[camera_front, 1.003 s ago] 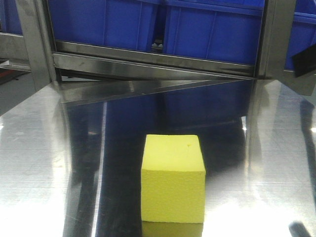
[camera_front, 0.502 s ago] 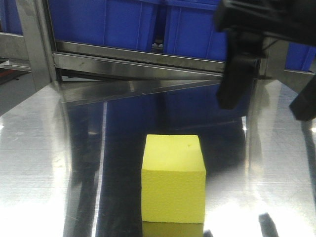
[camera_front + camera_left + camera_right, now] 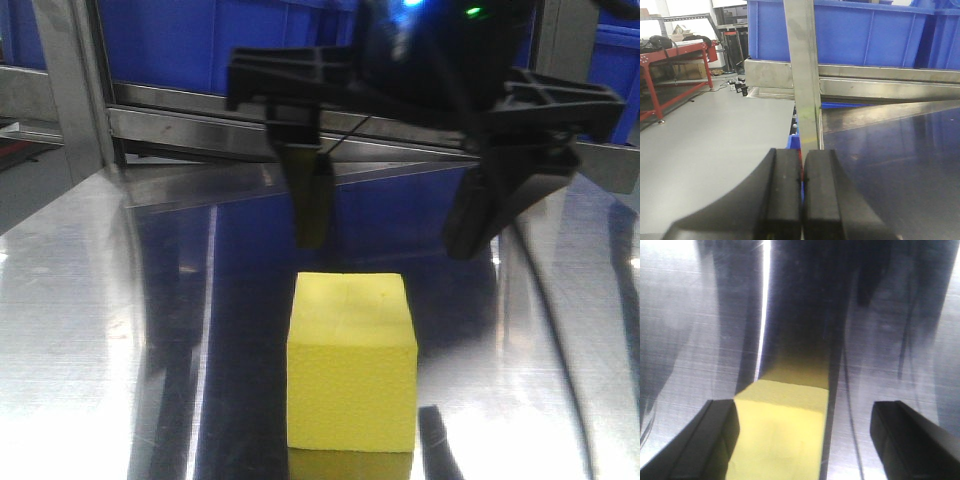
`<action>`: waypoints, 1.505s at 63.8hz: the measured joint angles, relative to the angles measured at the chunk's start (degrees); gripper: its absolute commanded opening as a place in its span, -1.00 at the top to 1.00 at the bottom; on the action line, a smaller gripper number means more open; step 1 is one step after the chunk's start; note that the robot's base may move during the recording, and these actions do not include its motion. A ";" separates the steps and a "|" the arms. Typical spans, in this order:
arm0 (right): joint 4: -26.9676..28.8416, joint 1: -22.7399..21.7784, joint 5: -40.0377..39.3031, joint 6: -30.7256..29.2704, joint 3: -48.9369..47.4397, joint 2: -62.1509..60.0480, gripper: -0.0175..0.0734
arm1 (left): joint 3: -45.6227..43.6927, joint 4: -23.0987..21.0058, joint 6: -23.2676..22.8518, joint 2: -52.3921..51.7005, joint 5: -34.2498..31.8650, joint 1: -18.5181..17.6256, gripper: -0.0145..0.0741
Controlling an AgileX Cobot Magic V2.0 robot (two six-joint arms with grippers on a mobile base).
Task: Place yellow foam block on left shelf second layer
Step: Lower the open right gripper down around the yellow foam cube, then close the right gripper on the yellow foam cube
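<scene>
The yellow foam block [image 3: 352, 360] stands on the shiny metal table [image 3: 90, 330], near its front edge. My right gripper [image 3: 395, 225] hangs open just above and behind the block, one finger on each side of it. In the right wrist view the block [image 3: 780, 435] lies between the open fingers [image 3: 715, 440], close to the left one and well away from the right one. My left gripper [image 3: 801, 195] is shut and empty, and faces a metal shelf post [image 3: 805, 75]. It does not show in the front view.
A metal shelf frame [image 3: 180, 125] with blue bins [image 3: 170, 40] stands behind the table. The left wrist view shows blue bins [image 3: 865, 35] on the shelf rail, grey floor to the left and a red workbench [image 3: 670, 60] far off.
My right gripper has swung in from the upper right to the left and down. It now hangs open over the block. The block has not moved.
</scene>
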 measured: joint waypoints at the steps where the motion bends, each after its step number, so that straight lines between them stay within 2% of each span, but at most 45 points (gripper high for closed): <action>1: 0.00 0.36 0.00 -0.01 -0.20 0.30 -0.76 | 0.00 0.00 0.00 0.00 0.00 0.00 0.39; 16: -0.14 2.18 0.00 0.99 -1.55 3.11 -0.76 | 0.00 0.00 0.00 0.00 0.00 0.00 0.39; 50: -0.40 2.76 0.84 1.80 -1.55 4.24 -0.76 | 0.00 0.00 0.00 0.00 0.00 0.00 0.39; 77: -0.40 3.77 1.85 5.45 -1.45 7.80 -0.76 | 0.00 0.00 0.00 0.00 0.00 0.00 0.39; 96: 1.48 3.77 -0.66 5.75 1.52 7.95 -0.75 | 0.00 0.00 0.00 0.00 0.00 0.00 0.39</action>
